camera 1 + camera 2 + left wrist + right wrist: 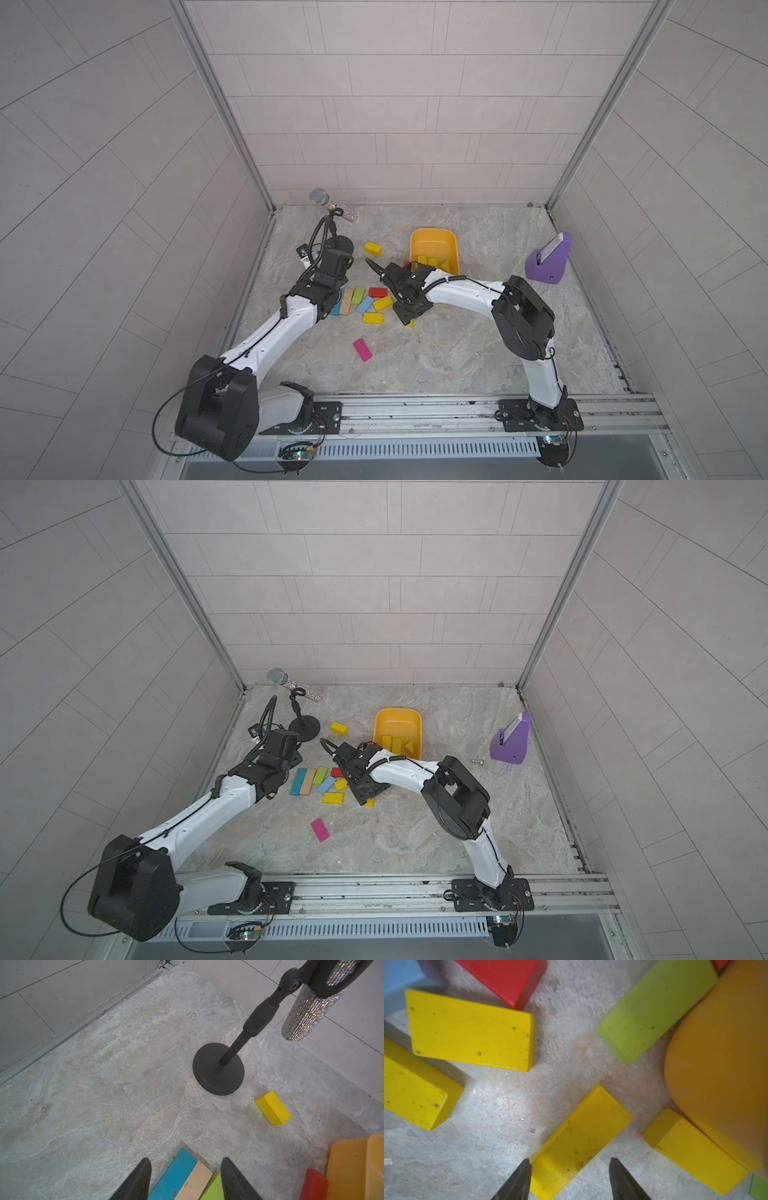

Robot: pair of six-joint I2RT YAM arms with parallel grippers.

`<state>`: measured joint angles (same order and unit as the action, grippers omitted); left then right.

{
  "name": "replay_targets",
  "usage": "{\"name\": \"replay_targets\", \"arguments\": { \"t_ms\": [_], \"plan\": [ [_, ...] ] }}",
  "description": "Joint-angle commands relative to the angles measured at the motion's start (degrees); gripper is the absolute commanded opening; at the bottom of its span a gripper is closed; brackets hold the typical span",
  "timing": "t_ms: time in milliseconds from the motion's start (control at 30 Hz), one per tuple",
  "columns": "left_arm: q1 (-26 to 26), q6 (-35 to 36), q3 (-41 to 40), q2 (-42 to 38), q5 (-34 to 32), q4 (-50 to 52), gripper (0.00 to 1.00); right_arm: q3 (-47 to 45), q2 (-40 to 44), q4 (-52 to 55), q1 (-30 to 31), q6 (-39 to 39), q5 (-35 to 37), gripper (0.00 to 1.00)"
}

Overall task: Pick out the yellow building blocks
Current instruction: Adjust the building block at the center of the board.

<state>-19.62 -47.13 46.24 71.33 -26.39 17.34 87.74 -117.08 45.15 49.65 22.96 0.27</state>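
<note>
Several bright yellow matte blocks (395, 744), a wedge among them, lie inside the orange-yellow rounded plastic tub (399, 721). A lone yellow block (372, 248) sits on the marble-patterned table (457, 353) at the tub's 9 o'clock, and more lie loose at its 7 o'clock. The right claw (569, 1162) stands parted astride a flat yellow bar (581, 1142), clamping nothing. The left claw (186, 1162), likewise released and empty, hovers over a teal bar (174, 1174), a tan bar (194, 1182) and a lime bar (212, 1188).
</note>
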Motion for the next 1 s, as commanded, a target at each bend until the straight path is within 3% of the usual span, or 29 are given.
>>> {"name": "replay_targets", "arguments": {
  "t_ms": [0, 967],
  "plan": [
    [0.35, -1.29, -0.91, -1.15, -1.58, -0.12, 0.58, -1.11, 2.81, -1.95, -0.08, 0.85, -0.10, 0.62],
    [0.64, -0.85, -1.00, -1.20, -2.67, -0.03, 0.58, -0.28, -0.78, 0.42, -0.68, 0.46, 1.86, 0.63]
  ]
}}
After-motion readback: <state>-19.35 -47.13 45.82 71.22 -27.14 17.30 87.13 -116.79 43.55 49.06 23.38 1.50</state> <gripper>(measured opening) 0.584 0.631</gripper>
